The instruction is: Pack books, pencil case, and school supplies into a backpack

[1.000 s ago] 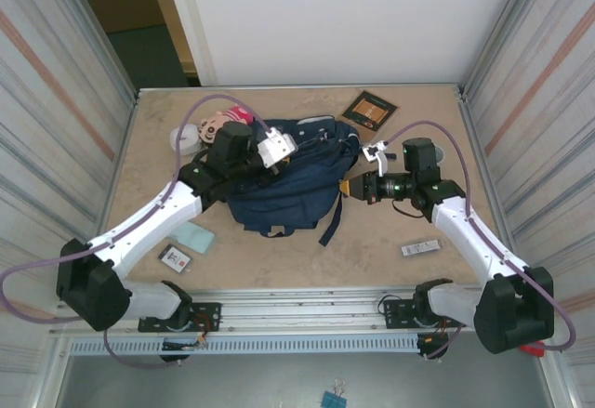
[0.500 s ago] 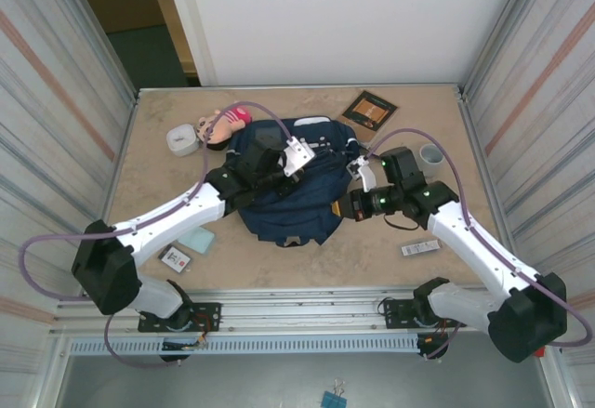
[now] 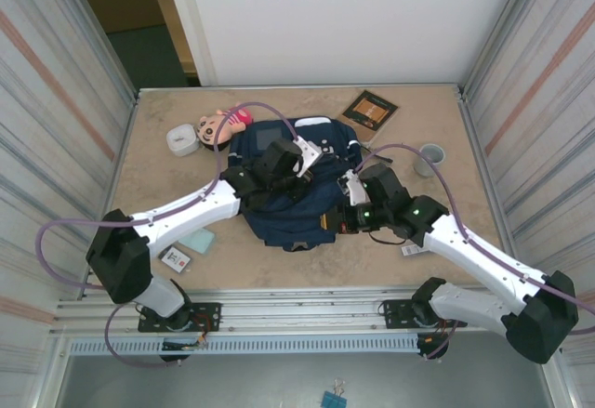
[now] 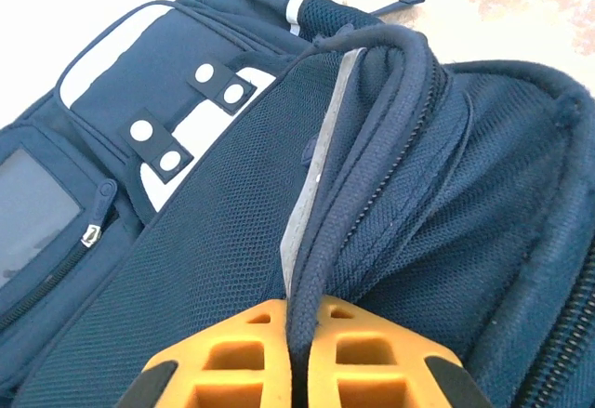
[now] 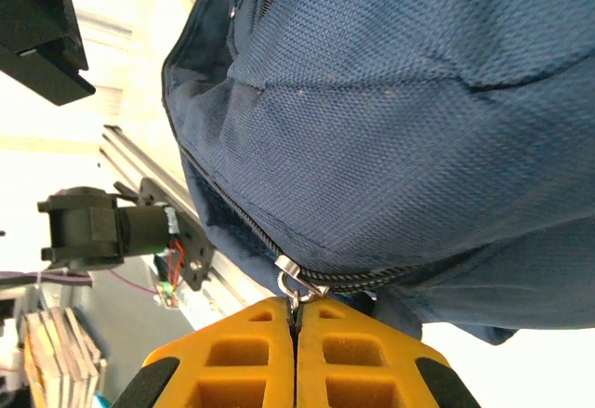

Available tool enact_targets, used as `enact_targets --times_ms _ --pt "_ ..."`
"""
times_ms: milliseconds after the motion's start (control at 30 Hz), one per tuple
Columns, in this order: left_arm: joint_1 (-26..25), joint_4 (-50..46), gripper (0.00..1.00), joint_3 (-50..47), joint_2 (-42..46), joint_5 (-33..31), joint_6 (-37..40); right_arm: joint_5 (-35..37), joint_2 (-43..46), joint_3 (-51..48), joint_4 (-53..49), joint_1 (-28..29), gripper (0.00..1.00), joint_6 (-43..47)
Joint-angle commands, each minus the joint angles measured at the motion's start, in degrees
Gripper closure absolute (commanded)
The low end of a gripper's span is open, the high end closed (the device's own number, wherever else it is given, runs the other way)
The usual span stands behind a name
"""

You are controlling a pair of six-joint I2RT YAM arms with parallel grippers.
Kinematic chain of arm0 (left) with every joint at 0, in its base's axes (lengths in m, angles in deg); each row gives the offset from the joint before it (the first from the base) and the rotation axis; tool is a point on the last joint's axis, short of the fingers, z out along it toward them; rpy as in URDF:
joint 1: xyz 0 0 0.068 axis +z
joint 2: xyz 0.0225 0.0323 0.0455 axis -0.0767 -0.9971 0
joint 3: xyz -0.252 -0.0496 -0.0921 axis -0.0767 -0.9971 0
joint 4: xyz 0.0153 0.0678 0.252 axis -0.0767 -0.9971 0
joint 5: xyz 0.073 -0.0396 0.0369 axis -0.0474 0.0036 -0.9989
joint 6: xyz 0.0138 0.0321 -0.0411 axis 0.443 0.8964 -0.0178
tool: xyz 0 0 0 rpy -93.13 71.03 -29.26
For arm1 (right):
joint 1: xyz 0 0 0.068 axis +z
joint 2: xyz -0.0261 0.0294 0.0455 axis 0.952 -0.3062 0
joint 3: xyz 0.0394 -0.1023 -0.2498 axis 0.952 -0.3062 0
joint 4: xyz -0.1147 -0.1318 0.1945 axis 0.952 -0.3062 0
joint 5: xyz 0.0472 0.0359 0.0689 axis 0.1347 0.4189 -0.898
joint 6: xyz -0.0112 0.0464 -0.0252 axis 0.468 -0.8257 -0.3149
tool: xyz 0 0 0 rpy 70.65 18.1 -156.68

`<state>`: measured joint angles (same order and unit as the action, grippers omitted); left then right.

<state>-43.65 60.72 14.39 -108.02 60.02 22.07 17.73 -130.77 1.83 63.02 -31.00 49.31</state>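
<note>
Backpack [image 3: 284, 217] mid-frame in top view, navy, nothing visibly packed, interior hidden. Clamped on navy fabric edge of zippered opening at bag's upper middle, left gripper [image 4: 302, 308]; right gripper [image 5: 296, 308] pinching zipper pull [image 5: 295, 282] at lower-right edge, zip track running up-left from it in wrist view. Probably unzipping, left anchoring. Book [image 3: 370, 109] upper right, nearer right arm. Teal pad [image 3: 196, 239], card pack [image 3: 174, 257] lower left; bar [image 3: 416, 249] lower right.

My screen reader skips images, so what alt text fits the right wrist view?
The right pincer, orange fingers shut, pinches the metal zipper pull of the navy backpack, whose woven fabric looms above. A metal table rail runs along the left.
</note>
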Motion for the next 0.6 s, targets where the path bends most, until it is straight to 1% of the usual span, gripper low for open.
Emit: enact_targets --times_ms 0,67,133,233,300,333,367,433,467,567 --pt "0.86 3.75 1.0 3.37 -1.8 -2.72 -7.27 -5.51 -1.31 0.23 3.63 2.23 0.94 -8.89" --pt "0.77 3.97 1.0 3.77 -2.25 -0.4 -9.46 -4.31 -2.77 0.03 5.82 2.99 0.94 -13.24" --pt "0.38 4.47 1.0 3.65 -2.3 0.39 -11.82 -3.98 -3.98 -0.94 10.31 3.78 0.94 -16.86" --pt "-0.19 7.18 1.0 2.2 -2.04 1.75 -11.77 -0.08 -4.45 -2.01 13.95 5.45 0.93 -20.13" --pt "-0.18 8.49 1.0 1.48 -1.54 2.96 -11.22 2.19 -3.01 -3.18 14.74 5.85 0.89 -21.15" --pt "-0.2 9.65 1.0 0.86 -1.11 3.84 -10.52 3.44 -1.54 -3.97 14.35 5.8 0.84 -21.55" --pt "-0.2 11.05 1.0 0.02 -0.69 5.01 -9.5 4.82 0.35 -4.73 13.64 5.73 0.75 -21.77" --pt "-0.2 13.12 1.0 -1.38 0.24 8.07 -6.7 7.29 4.72 -6.52 11.91 4.93 0.53 -22.7" --pt "-0.04 14.01 1.0 -1.95 0.7 9.97 -4.96 7.89 6.98 -7.4 11.09 4.13 0.43 -23.21" --pt "0.48 16.42 1.0 -3.77 2.53 15.73 -2.01 7.58 13.43 -8.98 6.57 0.38 0.24 -24.55"
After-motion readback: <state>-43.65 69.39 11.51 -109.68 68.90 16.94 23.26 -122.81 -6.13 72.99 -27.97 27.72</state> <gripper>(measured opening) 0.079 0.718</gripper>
